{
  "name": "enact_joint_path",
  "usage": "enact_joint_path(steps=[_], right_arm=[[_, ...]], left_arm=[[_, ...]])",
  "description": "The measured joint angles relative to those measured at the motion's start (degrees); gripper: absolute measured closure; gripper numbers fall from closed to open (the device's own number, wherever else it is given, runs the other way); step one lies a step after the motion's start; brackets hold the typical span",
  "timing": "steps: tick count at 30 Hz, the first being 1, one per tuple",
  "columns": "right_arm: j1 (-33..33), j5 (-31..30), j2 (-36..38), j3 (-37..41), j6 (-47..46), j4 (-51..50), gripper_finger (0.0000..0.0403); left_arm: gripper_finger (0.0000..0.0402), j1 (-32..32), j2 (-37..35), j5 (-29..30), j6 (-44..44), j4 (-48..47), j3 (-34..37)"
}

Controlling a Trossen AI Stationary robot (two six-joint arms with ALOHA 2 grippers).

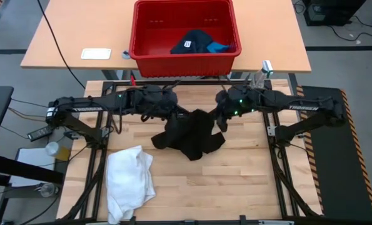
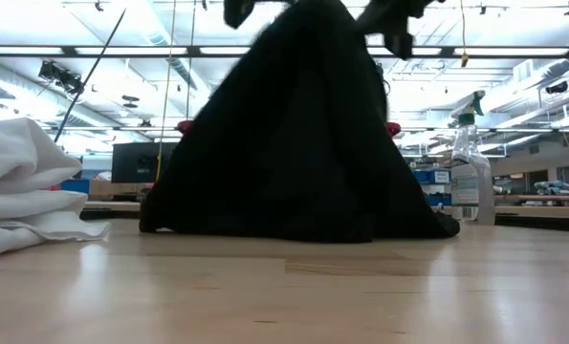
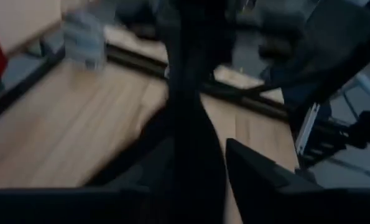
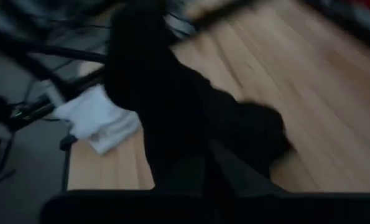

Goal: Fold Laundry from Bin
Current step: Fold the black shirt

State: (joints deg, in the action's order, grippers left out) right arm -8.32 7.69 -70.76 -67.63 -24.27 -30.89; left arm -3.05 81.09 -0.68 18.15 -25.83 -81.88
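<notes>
Black garment [image 1: 194, 134] draped mid-table — white one [image 1: 129, 179] crumpled nearby

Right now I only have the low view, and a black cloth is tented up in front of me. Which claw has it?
Observer: The right claw is shut on the black garment, at its top edge.
Operator: What's in the bin?
Observer: The red bin holds a dark navy garment and a small blue one.
Operator: And the white pile?
Observer: From above, the white garment lies loosely bunched on the left arm's side, apart from the black one.
</notes>
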Motion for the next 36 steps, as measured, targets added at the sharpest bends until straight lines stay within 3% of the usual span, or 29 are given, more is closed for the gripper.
enact_joint_path(steps=[6, 9, 15, 19, 27, 32, 36], right_arm=[[-2.3, -3.9, 0.7, -2.2, -5.9, -10.3, 0.0393], [-3.4, -4.5, 0.7, -2.2, -6.2, -11.2, 0.0393], [-3.8, -4.3, 0.7, -2.3, -6.2, -10.9, 0.0393], [-3.8, -3.5, 0.7, -2.3, -6.0, -10.8, 0.0393], [-3.8, -3.4, 0.7, -2.3, -6.0, -10.8, 0.0394], [-3.8, -3.4, 0.7, -2.3, -6.0, -10.8, 0.0394], [-3.8, -3.4, 0.7, -2.3, -6.0, -10.5, 0.0394]], left_arm=[[0.0214, 5.9, -0.1, 1.6, 4.9, -17.7, 1.0], [0.0213, 10.4, 1.6, 4.8, 7.5, -19.0, 4.4], [0.0212, 16.5, 3.4, 21.1, 16.4, -19.2, 10.8], [0.0212, 16.8, 3.7, 26.6, 21.4, -18.0, 15.5], [0.0189, 16.5, 3.7, 25.1, 19.9, -5.3, 24.8], [0.0162, 15.5, 3.7, 27.7, 20.7, -1.2, 30.5], [0.0165, 13.1, 3.7, 27.9, 20.0, 5.5, 34.3]])
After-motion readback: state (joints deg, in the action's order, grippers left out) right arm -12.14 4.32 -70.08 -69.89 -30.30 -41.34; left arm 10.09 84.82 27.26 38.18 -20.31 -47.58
